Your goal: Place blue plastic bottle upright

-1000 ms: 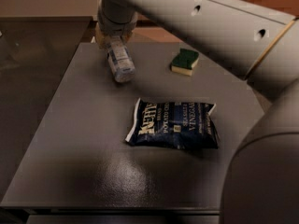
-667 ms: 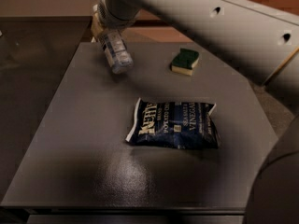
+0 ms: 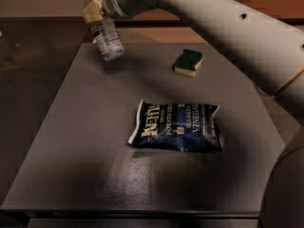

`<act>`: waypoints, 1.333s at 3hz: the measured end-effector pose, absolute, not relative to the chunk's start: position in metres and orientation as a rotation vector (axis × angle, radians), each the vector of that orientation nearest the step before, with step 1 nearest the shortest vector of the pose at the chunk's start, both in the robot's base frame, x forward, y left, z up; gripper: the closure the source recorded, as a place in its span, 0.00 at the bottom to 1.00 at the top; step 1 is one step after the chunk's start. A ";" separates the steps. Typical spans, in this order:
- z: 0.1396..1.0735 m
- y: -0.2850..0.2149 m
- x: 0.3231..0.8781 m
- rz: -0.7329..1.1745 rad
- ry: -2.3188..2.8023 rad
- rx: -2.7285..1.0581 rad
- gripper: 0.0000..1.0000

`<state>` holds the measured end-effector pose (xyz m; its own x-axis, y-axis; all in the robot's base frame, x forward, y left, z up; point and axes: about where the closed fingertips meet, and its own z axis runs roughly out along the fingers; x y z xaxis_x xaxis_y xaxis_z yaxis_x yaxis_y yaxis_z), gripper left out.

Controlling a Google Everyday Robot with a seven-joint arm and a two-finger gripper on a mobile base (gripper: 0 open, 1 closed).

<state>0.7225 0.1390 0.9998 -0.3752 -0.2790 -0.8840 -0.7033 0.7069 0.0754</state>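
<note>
The blue plastic bottle (image 3: 106, 36) is a small clear bottle with a white cap and a white-and-blue label. It hangs in the air above the far left corner of the grey table (image 3: 85, 141), tilted, cap up and to the left. My gripper (image 3: 95, 11) is shut on the bottle's upper part, just below the cap, at the top left of the camera view. The white arm runs from there to the right edge.
A dark blue chip bag (image 3: 178, 127) lies flat in the middle of the table. A green and yellow sponge (image 3: 188, 62) sits at the far right. The table's left edge borders a dark floor.
The gripper has lifted the bottle off the table surface and moved it up and to the left; the bottle now stands more nearly upright in the air.
</note>
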 end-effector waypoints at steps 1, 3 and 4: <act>1.007 0.146 0.723 0.640 1.841 -0.811 1.00; 1.011 0.149 0.709 0.672 1.654 -0.895 1.00; 1.010 0.149 0.710 0.672 1.655 -0.894 1.00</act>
